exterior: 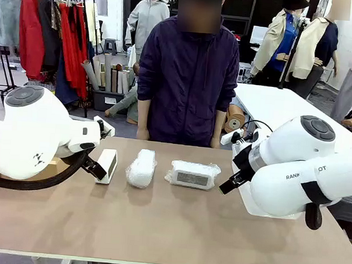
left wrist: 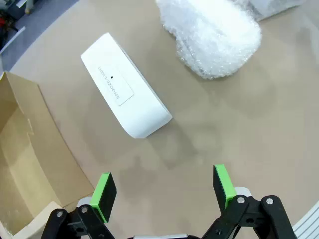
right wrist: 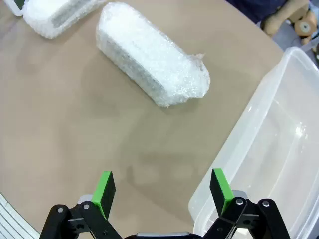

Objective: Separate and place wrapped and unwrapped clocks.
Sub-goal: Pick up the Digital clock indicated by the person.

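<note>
Far left, an open cardboard box [left wrist: 22, 149] is parked right beside the left gripper [left wrist: 163, 185]. The fingers are spread wide with nothing between them, and it's hung just short of the bare clock [left wrist: 124, 97]. That clock is the leftmost of three lined up on the table [exterior: 157, 227], and it looks to be stood on a long edge with the snooze/light top turned toward the wrist camera. Being smooth hard plastic, it's probably light and stiff but a bit slippery. It's best pinched across its thin depth, front and back faces against the pads, near mid-length so it isn't twisted out.

Next over, just beside it but apart, the middle clock [exterior: 141, 167] is bundled in bubble wrap with one end pointed at the robot. The right clock [right wrist: 149, 52] is wrapped too and laid broadside, its grey screen visible through the film in the front view. Both should be expected to feel squishy: the wrap will give before anything solid is felt. They're better squeezed across the narrow width at the middle than grabbed by the loose film at the ends. Knocks ought to be cushioned, at least.

The right gripper [right wrist: 162, 186] is likewise held wide apart and empty, near the right clock and over the rim of a clear bin [right wrist: 279, 149].
</note>
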`<action>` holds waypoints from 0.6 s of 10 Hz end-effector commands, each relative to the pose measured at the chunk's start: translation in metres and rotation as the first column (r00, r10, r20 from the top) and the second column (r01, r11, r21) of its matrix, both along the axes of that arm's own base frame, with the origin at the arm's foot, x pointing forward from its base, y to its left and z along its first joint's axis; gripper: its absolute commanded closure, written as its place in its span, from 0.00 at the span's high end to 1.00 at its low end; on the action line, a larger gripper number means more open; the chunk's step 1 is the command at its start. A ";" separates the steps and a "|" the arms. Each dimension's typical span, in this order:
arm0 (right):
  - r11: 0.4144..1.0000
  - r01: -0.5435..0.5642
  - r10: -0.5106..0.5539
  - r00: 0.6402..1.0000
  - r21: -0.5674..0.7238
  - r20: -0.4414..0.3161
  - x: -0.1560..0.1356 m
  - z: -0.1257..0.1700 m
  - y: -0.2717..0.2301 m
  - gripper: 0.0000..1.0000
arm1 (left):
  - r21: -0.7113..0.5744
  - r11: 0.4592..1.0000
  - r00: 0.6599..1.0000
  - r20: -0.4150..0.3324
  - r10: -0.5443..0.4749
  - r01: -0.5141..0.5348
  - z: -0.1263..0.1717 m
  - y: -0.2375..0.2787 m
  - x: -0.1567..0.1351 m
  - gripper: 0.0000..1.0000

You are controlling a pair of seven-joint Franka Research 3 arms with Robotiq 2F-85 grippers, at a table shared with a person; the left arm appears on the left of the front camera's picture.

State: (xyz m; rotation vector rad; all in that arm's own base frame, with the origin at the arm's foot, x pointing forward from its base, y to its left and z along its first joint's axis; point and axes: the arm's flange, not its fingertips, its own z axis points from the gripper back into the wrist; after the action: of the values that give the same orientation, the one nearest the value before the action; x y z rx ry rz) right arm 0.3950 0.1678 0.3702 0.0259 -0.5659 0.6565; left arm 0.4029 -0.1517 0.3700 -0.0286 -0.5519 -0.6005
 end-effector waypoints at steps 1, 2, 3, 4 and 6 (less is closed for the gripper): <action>1.000 0.000 0.000 1.000 0.000 0.000 0.000 0.000 0.000 1.00 | 0.000 1.000 1.000 0.000 0.000 0.000 0.000 0.000 0.000 1.00; 1.000 0.000 0.000 1.000 0.000 0.000 0.000 0.000 0.000 1.00 | 0.000 1.000 1.000 0.000 0.000 0.000 0.000 0.000 0.000 1.00; 1.000 0.000 0.000 1.000 0.000 0.000 0.000 0.000 0.000 1.00 | 0.000 1.000 1.000 0.000 0.000 0.000 0.000 0.000 0.000 1.00; 1.000 0.000 0.000 1.000 0.000 0.000 0.000 0.000 0.000 1.00 | 0.000 1.000 1.000 0.000 0.000 0.000 0.000 0.000 0.000 1.00; 1.000 0.000 0.000 1.000 0.000 0.000 0.000 0.000 0.000 1.00 | 0.000 1.000 1.000 0.000 0.000 0.000 0.000 0.000 0.000 1.00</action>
State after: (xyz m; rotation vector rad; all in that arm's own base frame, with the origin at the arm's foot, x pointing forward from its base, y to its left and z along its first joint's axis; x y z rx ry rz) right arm 0.3950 0.1679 0.3700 0.0256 -0.5654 0.6568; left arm 0.4029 -0.1518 0.3700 -0.0288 -0.5518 -0.6004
